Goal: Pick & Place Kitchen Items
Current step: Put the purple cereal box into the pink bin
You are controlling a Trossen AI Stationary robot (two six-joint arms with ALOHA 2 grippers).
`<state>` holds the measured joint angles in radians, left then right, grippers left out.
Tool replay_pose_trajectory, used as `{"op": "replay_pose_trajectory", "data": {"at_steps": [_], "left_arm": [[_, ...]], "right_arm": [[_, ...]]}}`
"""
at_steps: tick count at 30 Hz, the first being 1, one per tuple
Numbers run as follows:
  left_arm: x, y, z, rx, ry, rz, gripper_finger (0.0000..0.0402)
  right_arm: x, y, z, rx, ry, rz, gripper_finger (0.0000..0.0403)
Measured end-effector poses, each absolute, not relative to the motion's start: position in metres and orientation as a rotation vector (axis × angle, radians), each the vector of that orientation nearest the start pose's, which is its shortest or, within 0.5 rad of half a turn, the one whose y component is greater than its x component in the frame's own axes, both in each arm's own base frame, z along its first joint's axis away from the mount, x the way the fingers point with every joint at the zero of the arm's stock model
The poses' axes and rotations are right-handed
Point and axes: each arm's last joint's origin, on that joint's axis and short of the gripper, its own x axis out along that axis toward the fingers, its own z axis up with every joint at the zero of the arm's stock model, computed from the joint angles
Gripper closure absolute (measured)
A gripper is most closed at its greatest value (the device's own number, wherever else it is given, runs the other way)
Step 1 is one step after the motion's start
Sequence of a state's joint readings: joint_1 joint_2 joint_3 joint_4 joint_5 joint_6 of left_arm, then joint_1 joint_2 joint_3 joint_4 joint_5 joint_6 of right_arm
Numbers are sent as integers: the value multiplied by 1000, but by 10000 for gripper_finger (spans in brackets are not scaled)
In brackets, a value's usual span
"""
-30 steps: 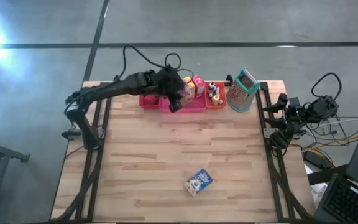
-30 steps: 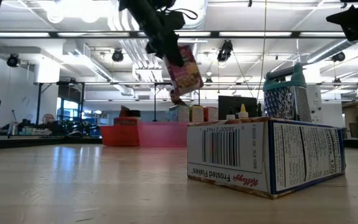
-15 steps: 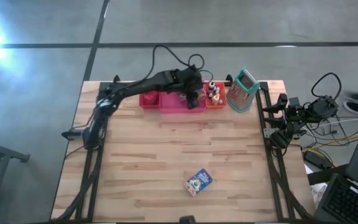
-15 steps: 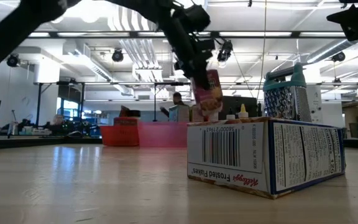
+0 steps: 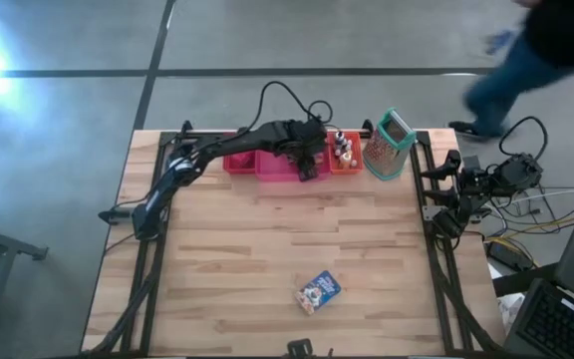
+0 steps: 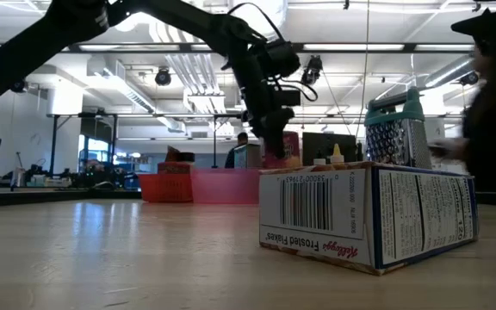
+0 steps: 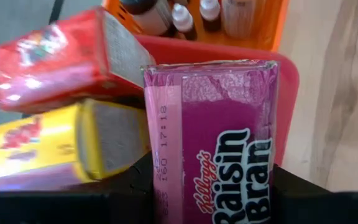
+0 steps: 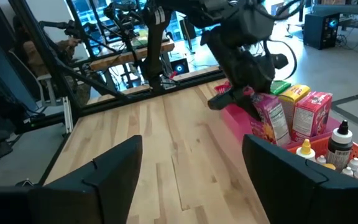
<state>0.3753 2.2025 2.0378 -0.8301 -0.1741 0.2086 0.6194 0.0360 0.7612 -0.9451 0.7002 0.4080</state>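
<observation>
Raisin Bran box [image 7: 219, 143], purple, clenched between left gripper [image 5: 307, 165] fingers; lowered since half a second ago from above bin rim to inside pink bin [image 5: 279, 172], at 12 o'clock on table. Carried there across one second mostly downward, from above pink bin. Red box [image 7: 61, 56] and yellow box [image 7: 48, 146] lying just beside it in same bin. Placement judged nearly complete; release outstanding. Frosted Flakes box [image 5: 318, 291] lying untouched at 6 o'clock, judged next for collection. Right gripper [image 8: 188, 168] parked at 3 o'clock off table edge, fingers spread, holding nothing.
</observation>
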Motion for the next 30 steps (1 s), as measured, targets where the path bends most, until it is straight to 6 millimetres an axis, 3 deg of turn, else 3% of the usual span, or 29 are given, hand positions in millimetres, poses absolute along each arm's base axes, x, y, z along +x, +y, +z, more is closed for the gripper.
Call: {"op": "replay_pose_trajectory", "data": {"at_steps": [7, 15, 25, 30], "left_arm": [[446, 181, 234, 66, 1085, 398, 250], [449, 184, 231, 65, 1060, 416, 243], [449, 184, 231, 63, 1058, 417, 167], [447, 183, 238, 64, 1048, 418, 153]], "right_arm": [[1, -22, 301, 272, 154, -114, 110], [1, -22, 301, 272, 155, -114, 82], [1, -22, 301, 271, 155, -114, 49], [1, -22, 301, 272, 155, -114, 42]]}}
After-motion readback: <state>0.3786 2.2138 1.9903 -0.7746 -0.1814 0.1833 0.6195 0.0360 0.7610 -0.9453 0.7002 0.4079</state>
